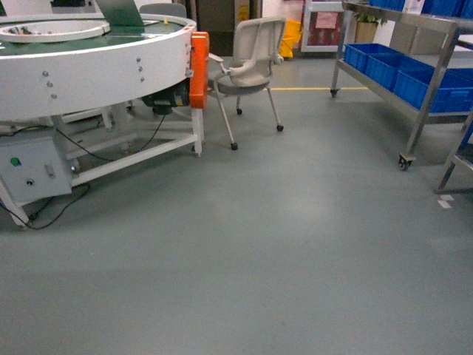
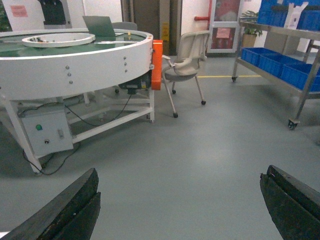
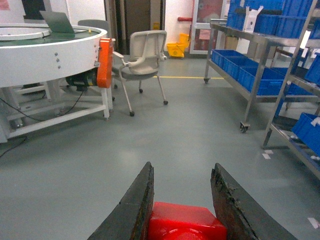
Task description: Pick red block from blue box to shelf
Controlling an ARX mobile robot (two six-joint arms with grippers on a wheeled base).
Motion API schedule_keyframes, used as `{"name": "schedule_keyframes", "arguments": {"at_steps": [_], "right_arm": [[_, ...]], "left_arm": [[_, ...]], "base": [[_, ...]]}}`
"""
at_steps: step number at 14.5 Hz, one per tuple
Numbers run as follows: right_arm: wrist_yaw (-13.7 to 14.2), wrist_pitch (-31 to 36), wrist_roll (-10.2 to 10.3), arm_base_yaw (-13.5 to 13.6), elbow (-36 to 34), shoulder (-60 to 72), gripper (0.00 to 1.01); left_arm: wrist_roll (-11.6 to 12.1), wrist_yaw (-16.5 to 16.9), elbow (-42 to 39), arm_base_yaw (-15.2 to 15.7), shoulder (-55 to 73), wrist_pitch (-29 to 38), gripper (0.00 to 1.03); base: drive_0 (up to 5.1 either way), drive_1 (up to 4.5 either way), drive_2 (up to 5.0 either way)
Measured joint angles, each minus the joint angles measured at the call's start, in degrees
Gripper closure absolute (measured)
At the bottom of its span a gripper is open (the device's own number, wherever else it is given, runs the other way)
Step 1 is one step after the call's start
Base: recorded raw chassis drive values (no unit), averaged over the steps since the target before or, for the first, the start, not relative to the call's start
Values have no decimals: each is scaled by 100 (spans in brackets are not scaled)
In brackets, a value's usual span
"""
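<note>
Pinched between my right end effector (image 3: 182, 200) fingers sits the red block (image 3: 185, 225), light, rigid, glossy and slippery, so flat side faces suit; left end effector (image 2: 177, 205) gapes empty, shelf (image 3: 260, 55) ahead

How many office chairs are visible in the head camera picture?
2. One light grey office chair stands on the floor beside the orange panel of the white round table. Another grey chair back shows behind that table, mostly hidden.

A round white conveyor machine (image 1: 89, 66) with an orange guard (image 1: 199, 68) stands on grey floor (image 1: 259, 244). Just beside it sits a grey swivel chair (image 1: 251, 66). Dark blue ribbed crates (image 1: 403, 74) line the far right.
</note>
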Motion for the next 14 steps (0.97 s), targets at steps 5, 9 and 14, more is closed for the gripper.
{"name": "schedule_keyframes", "arguments": {"at_steps": [5, 9, 14], "right_arm": [[-2, -7, -2, 0, 0, 0, 73], [0, -11, 0, 0, 0, 0, 73], [0, -4, 0, 0, 0, 0, 73]], "left_arm": [[2, 2, -2, 0, 0, -20, 5], [2, 4, 0, 0, 0, -17, 5], [2, 2, 0, 0, 0, -20, 5]], "base": [[-4, 425, -432], [8, 436, -421], [9, 439, -421]]}}
